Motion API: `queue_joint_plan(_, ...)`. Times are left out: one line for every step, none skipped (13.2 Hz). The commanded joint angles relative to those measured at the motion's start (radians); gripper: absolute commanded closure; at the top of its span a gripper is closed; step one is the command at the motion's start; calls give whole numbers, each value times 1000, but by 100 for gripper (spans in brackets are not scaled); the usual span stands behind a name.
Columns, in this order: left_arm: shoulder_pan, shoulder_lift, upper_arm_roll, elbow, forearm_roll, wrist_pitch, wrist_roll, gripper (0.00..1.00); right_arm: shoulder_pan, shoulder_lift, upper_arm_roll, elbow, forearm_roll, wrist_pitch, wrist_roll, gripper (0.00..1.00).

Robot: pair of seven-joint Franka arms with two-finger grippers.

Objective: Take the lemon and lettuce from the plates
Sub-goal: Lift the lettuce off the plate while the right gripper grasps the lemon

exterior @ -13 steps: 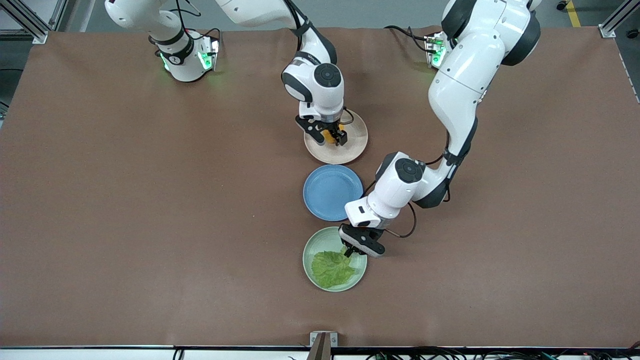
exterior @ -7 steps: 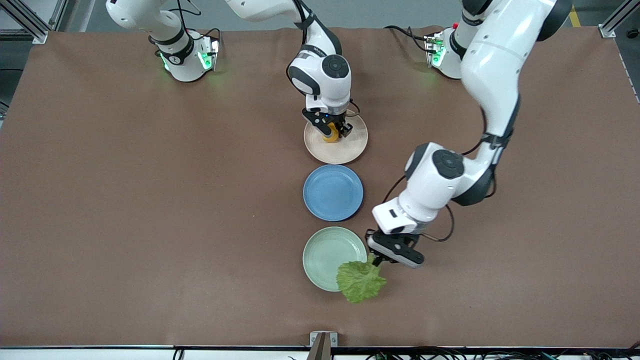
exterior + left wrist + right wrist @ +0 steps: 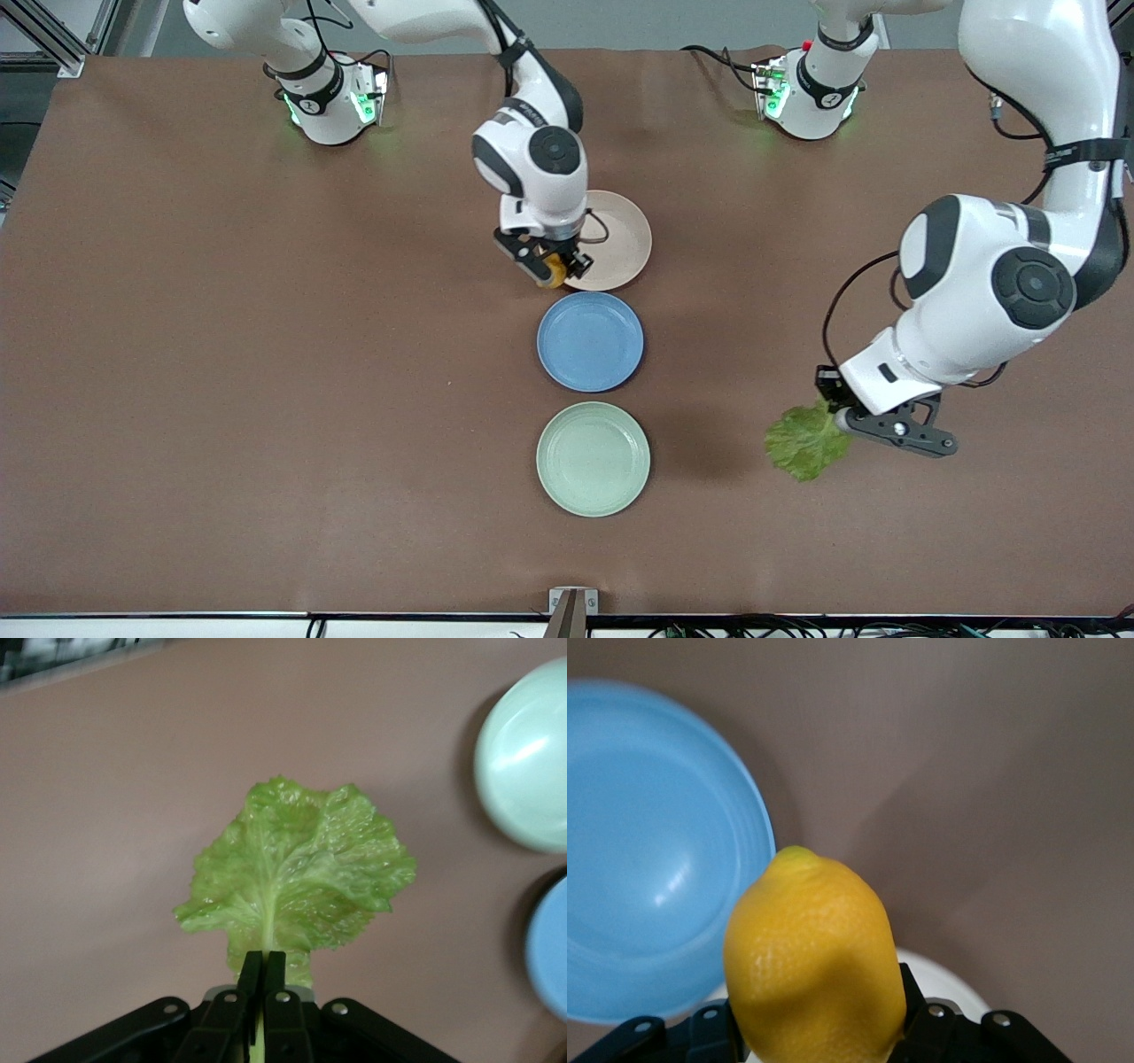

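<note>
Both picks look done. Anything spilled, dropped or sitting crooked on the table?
Nothing stands out. The left gripper holds the lettuce by its stem, the right gripper holds the lemon, and all three plates lie flat.

High front camera overlooks table (image 3: 266, 399); 2 wrist cameras look down close.

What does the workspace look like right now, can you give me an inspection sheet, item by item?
Surface: brown table cover, flat.
Job's things: lemon held over the pink-beige plate edge; lettuce held by its stem over bare table toward the left arm's end; mint green plate bare.
Clutter: blue plate between the two plates, nothing on it.
Grippers: right gripper shut on the lemon; left gripper shut on the lettuce.
Cables: black leads looped at both wrists.
Surroundings: metal frame posts at the corners, cables along the table's near edge.
</note>
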Motion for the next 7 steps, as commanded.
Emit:
queue_joint_plan(16, -33, -1, -127, 108, -8, -11, 100, -155, -145, 20, -124, -21, -19, -197, 100)
queue_joint_plan(22, -35, -1, -161, 166, -8, -20, 100, -210, -186, 20, -173, -21, -18, -309, 100)
queue_joint_plan(38, -44, -2, -193, 188, -8, -24, 100, -276, -220, 21, -216, -21, -18, -425, 100)
queue_joint_plan(63, -49, -5, -233, 190, 4, -31, 100, -324, -237, 20, -246, -21, -18, -522, 100)
queue_joint_plan(83, -47, -7, -265, 190, 19, -37, 100, -365, -247, 20, -277, -21, -15, -616, 100)
queue_joint_plan(91, -46, -7, -307, 190, 53, -40, 99, -408, -260, 20, -306, -21, -7, -703, 100)
queue_joint_plan(109, -47, -7, -353, 190, 105, -42, 99, -459, -273, 20, -337, -21, 4, -795, 100)
